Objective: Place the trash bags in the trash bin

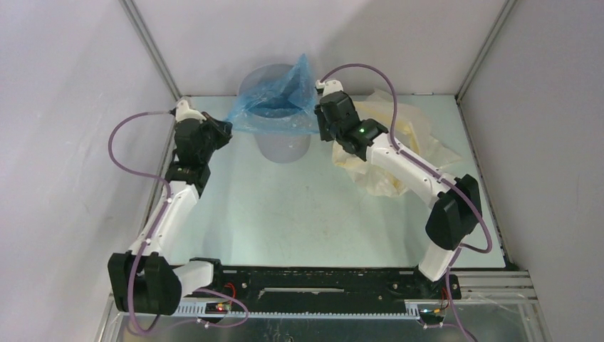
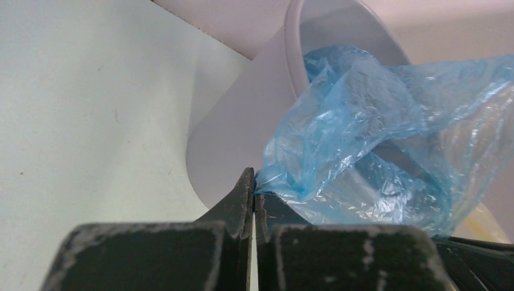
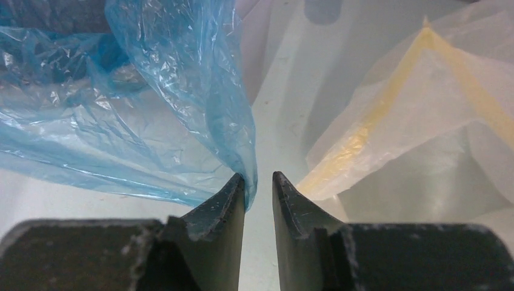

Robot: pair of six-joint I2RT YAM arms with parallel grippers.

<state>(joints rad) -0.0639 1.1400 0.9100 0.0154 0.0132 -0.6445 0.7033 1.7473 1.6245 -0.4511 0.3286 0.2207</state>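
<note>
Top external: two bags (image 1: 274,100), one bin (image 1: 283,146)

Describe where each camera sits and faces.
Top external: above and behind the arms, facing down on the table; both arms show.
Left wrist: on the left arm, facing the round pale grey plastic bin; left gripper shut on the thin translucent blue plastic bag.
Right wrist: on the right arm, facing the pale yellow translucent plastic bag; right gripper open at the blue bag's edge.
Shared: blue bag in both wrist views.
</note>
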